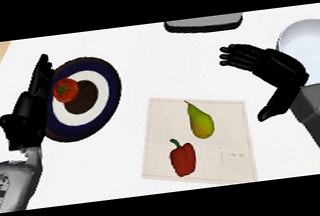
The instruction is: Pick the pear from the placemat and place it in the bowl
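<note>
Pear [201,120] lies on the placemat [231,121] above a pepper [183,158], the right hand [281,67] hovering off the placemat's upper right corner, fingers relaxed (grasping nothing), bowl [311,46] farther right of the placemat, left hand [26,116] resting released, left of the placemat.

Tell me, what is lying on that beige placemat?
A yellow-green pear and a red bell pepper lie on the placemat, not touching. Nothing covers them. What lies beneath the mat is hidden.
</note>
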